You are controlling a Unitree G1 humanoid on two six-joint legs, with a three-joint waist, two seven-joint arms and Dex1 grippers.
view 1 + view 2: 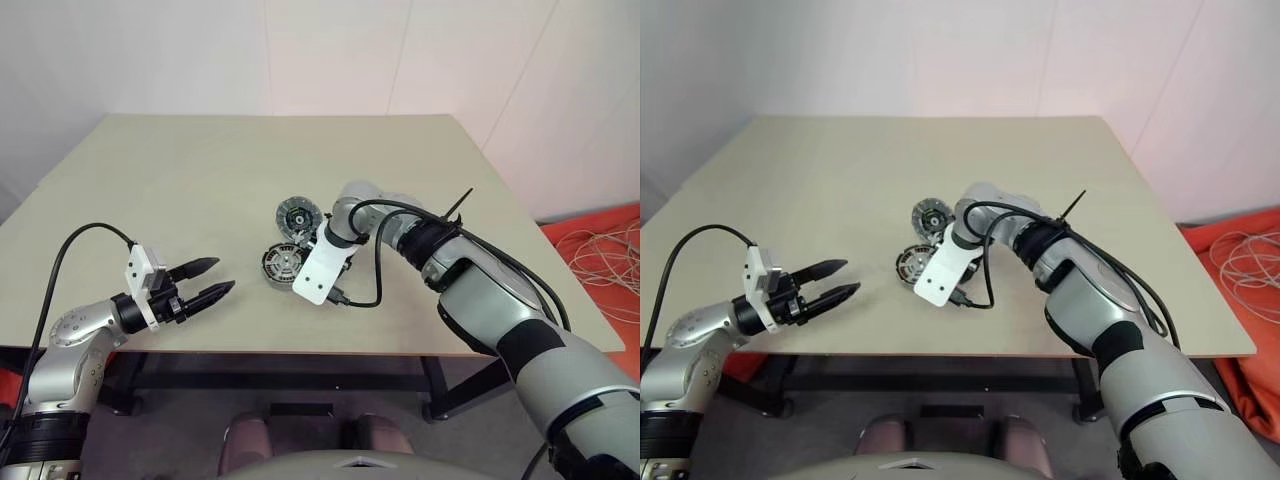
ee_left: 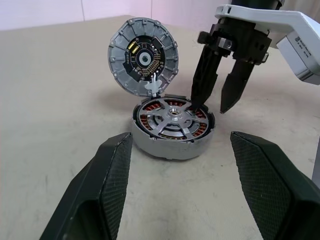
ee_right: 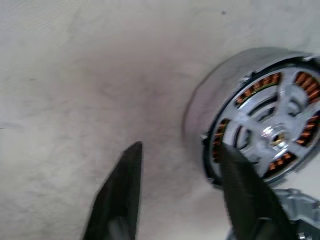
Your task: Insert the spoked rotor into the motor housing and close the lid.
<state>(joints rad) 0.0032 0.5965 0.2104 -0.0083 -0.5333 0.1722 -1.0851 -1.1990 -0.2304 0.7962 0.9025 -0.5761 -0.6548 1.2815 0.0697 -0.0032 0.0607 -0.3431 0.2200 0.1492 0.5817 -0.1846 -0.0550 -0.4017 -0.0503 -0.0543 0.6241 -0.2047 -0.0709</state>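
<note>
- Beige bench under plain pale walls carries the motor parts at its middle, towards the near edge
- Right gripper points steeply down at the motor housing; its two black fingers are parted with nothing between them, one tip touching or just above the housing's rim and the other just outside the wall
- Spoked rotor already lies flat inside the housing, copper windings showing between its spokes, so insertion looks done (whether it is fully seated I cannot tell)
- Lid stands tilted up at the housing's far rim, dark inner face towards the left wrist camera, its lower edge touching the rim
- Step in hand, as I judge it: closing the lid. The next move calls for closing the right fingers on the housing's wall at the rim, and later tipping the lid down over the rotor, square to the ring
- Left gripper hovers near the bench's near left edge, well apart from the parts, fingers spread and empty
- In the way: the right fingertips sit where the lid must land, and a cable loops just beside the housing
</note>
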